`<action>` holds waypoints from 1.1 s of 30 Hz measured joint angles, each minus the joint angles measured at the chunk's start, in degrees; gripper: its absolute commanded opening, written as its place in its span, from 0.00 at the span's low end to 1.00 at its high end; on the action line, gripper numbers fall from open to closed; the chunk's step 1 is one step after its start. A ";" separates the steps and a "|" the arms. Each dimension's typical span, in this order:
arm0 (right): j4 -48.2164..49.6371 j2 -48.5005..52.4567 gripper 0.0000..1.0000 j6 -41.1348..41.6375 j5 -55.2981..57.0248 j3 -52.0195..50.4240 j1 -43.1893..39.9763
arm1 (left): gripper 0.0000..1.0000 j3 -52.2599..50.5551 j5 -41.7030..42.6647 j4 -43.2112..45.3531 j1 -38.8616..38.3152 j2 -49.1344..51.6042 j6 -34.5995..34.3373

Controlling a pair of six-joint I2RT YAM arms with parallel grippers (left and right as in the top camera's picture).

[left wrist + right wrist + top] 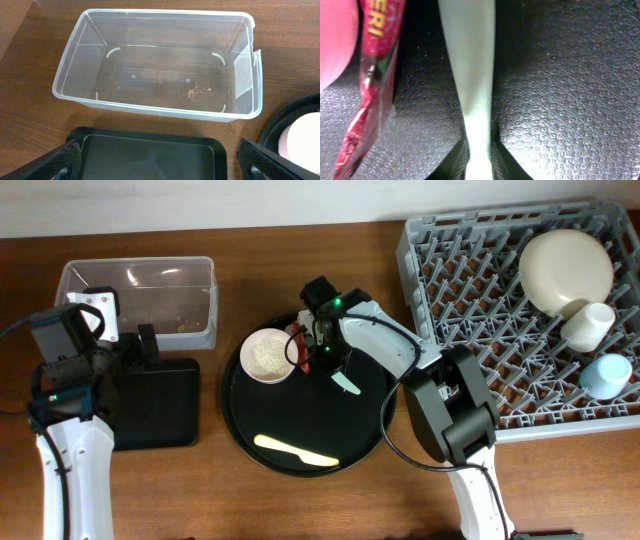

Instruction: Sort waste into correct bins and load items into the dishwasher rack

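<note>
My right gripper (322,348) is low over the round black tray, shut on the handle of the mint-green knife (346,384). In the right wrist view the knife's handle (470,75) runs up from the right gripper (479,161), pinched between both fingers. The red wrapper (367,100) lies just left of the knife, beside the pink-rimmed bowl (268,356), which holds rice-like grains. A yellow knife (295,450) lies at the tray's front. My left gripper (160,167) hangs open over the shallow black tray (150,157), behind which stands the clear tub (160,65).
The grey dishwasher rack (470,300) fills the right side and holds a cream plate (565,270), a white cup (588,325) and a light-blue cup (605,375). The round black tray (370,430) lies between the rack and the bins.
</note>
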 measured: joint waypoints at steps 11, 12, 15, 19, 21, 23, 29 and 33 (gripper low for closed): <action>-1.46 -0.11 0.15 -0.09 0.09 0.00 0.00 | 0.99 0.00 0.00 0.02 0.00 0.00 0.00; -2.12 -0.13 0.15 -0.09 0.09 0.00 -0.09 | 0.99 0.00 0.00 0.00 0.00 0.00 0.00; -3.39 -0.63 0.15 -0.07 0.28 -0.02 -0.35 | 0.99 0.00 0.00 0.02 0.00 0.00 0.00; -4.04 -1.51 0.15 -0.09 1.11 -0.63 -1.29 | 0.99 0.00 0.00 0.00 0.00 0.00 0.00; -4.20 -1.51 0.15 -0.09 1.31 -0.76 -1.81 | 0.99 0.00 0.00 0.00 0.00 0.00 0.00; -4.28 -1.62 0.15 -0.09 1.70 -0.76 -2.01 | 1.00 0.00 0.00 0.00 0.00 0.00 0.00; -4.39 -3.19 0.36 -0.22 1.46 -0.76 -2.12 | 0.99 0.00 0.00 0.02 0.00 0.00 0.00; 0.17 -3.54 0.40 -0.85 -1.66 -0.81 -2.12 | 0.99 0.00 0.00 0.00 0.00 0.00 0.00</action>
